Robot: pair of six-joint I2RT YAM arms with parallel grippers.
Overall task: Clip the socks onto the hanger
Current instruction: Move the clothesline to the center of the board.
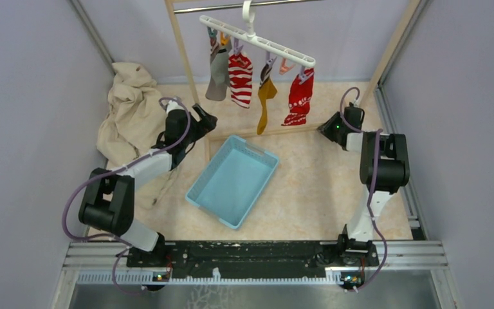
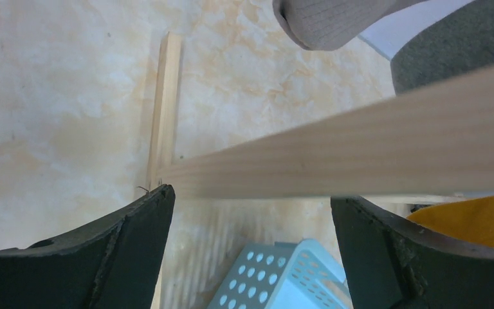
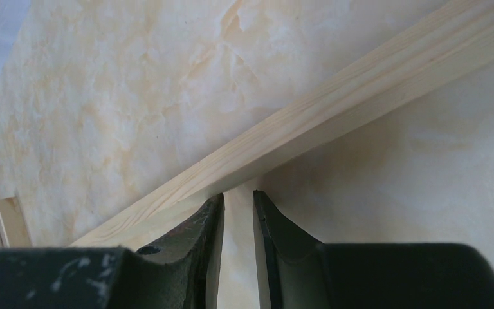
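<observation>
Hanging at the table's far edge from the metal rail point(image 1: 219, 8) of the wooden-framed rack point(image 1: 183, 58): long white plastic bar hanger point(image 1: 257, 40) with a top hook and a row of small coloured pegs. Pegged beneath it, left to right: grey sock point(image 1: 217, 71) with striped cuff, red-and-white striped sock point(image 1: 240, 78), mustard-yellow sock point(image 1: 265, 96) with striped cuff, red sock with white patterned bands point(image 1: 299, 96). Both task socks off the table, dangling by the cuff, each under a peg; judged clipped, though the pegs are too small to confirm. Lying empty mid-table: light blue perforated plastic basket point(image 1: 231, 183). Heaped in the far left corner: crumpled beige cloth point(image 1: 128, 109).

Left end effector point(image 1: 204, 119): spread wide, gripping nothing, poised just beside the rack's left upright. Right end effector point(image 1: 328, 129): narrowed to a slim gap, nothing between the fingers, low near the rack's right foot, above its wooden base bar.

Handling, as a judgement: soft, light, limp knit; nothing to break, but apt to fold and slide out of a shallow pinch. Best taken at the cuff, gathered double, with the edge left free for a peg. Hanger stiff yet free to swing on its hook; worth steadying at the bar beside a peg while squeezing that peg open.
</observation>
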